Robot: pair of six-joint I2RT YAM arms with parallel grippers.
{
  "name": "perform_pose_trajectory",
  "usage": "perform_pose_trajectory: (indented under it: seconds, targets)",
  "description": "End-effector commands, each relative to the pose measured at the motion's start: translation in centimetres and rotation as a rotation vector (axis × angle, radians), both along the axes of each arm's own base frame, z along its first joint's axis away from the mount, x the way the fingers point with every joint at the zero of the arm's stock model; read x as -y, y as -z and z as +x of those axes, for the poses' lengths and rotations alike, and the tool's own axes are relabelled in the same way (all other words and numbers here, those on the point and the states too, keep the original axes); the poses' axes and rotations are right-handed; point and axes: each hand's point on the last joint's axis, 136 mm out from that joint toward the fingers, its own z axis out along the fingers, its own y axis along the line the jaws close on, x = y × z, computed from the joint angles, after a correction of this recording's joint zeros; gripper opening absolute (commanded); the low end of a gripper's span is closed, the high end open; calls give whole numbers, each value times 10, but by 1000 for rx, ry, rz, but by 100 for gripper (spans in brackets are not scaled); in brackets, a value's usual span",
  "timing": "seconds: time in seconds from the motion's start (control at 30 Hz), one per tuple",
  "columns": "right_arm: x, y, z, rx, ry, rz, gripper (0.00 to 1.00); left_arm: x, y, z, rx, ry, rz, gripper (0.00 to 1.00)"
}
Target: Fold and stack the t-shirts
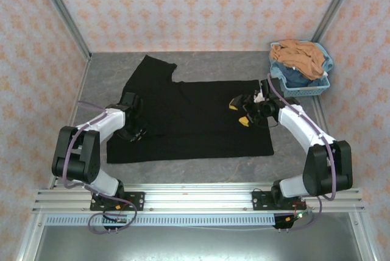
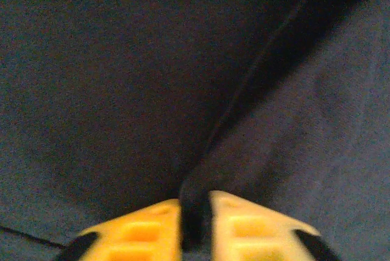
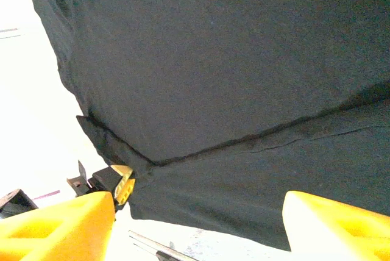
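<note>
High rear overview, wrist cameras close on t-shirt (image 3: 244, 60), left seemingly nearest

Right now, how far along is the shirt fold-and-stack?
Early. Done: one black t-shirt lies spread on the table, a crease across it but no finished fold, no stack. In hand: left end effector pinches a ridge of its fabric; right end effector hangs open over the shirt's right side. Left: the folds, plus the garments heaped in the blue basket.
</note>
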Motion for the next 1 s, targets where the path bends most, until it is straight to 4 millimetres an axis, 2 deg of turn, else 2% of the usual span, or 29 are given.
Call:
perform_pose_trajectory:
  seconds: [0.0, 0.1, 0.27, 0.57, 0.77, 0.9, 0.93, 0.97]
  targets:
    - [1, -1, -3, 8, 5, -3, 73, -1, -6, 11, 28, 2, 9, 6]
    - [3, 2, -4, -2, 7, -9, 73, -2, -13, 13, 28, 10, 30, 0]
    - [6, 5, -5, -13, 14, -32, 73, 0, -26, 23, 31, 43, 59, 0]
    - [16, 12, -7, -44, 46, -81, 72, 23, -44, 68, 52, 184, 118, 0]
    - [20, 18, -11, -73, 53, -101, 72, 39, -44, 100, 41, 277, 150, 0]
    - [22, 21, -14, -84, 61, -107, 72, 51, -47, 115, 49, 339, 161, 0]
    - [23, 22, -15, -88, 65, -108, 72, 54, -37, 116, 26, 355, 162, 0]
    - [23, 22, -15, -88, 67, -109, 72, 57, -37, 119, 31, 367, 158, 0]
